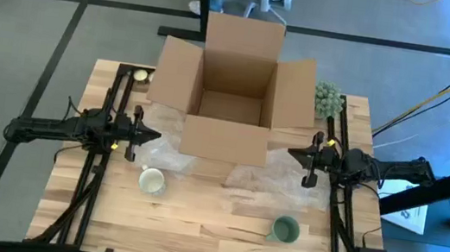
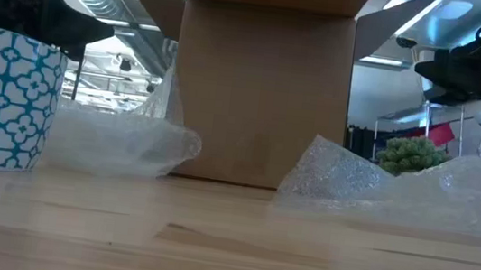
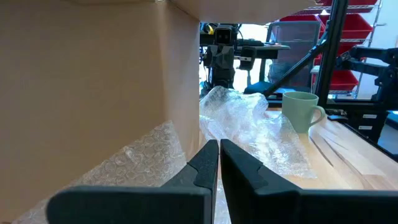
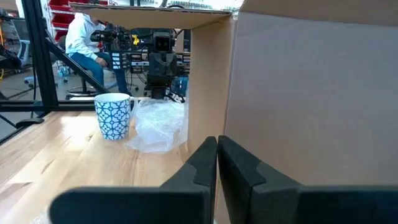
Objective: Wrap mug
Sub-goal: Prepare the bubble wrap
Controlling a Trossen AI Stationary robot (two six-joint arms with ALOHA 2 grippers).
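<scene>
I'd first spread my left gripper (image 1: 154,134) and right gripper (image 1: 293,154), both pressed together and empty beside the box (image 1: 230,99), then pull bubble wrap (image 1: 274,181) flat toward the green mug (image 1: 284,230).

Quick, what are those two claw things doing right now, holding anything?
Left gripper: jaws shut, holding nothing.
Right gripper: jaws shut, holding nothing.
</scene>
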